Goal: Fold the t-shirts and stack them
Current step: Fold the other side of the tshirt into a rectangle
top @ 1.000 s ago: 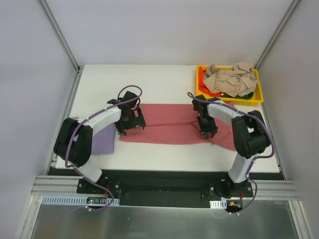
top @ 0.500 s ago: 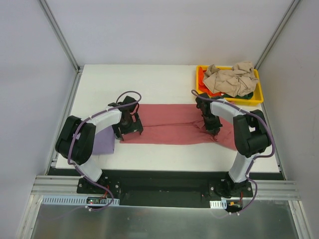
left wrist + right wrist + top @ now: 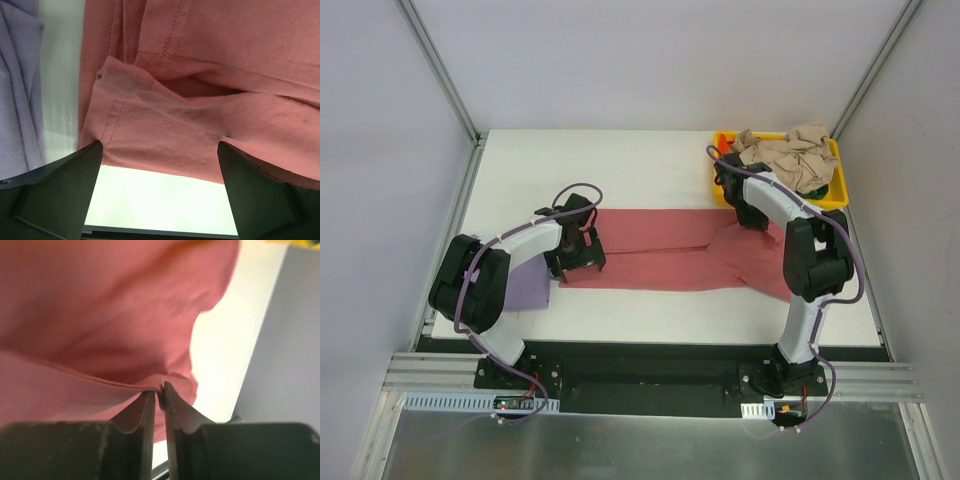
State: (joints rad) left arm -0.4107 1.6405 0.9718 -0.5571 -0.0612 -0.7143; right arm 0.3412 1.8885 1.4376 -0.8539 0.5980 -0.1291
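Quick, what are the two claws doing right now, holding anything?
Left gripper: open, holding nothing, over the red-pink t-shirt.
Right gripper: closed, pinching a fold of the red-pink t-shirt.

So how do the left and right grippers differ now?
The left gripper is wide open, holding nothing; the right gripper is shut on a fold of the red-pink t-shirt. The left one is over the shirt's left end; the right one is near the yellow tray. Both are at the same shirt.

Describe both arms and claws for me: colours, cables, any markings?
The left arm and right arm have white shells, black joints, and a purple cable looped along each. The left claw and right claw have dark, wedge-shaped fingers. No markings show.
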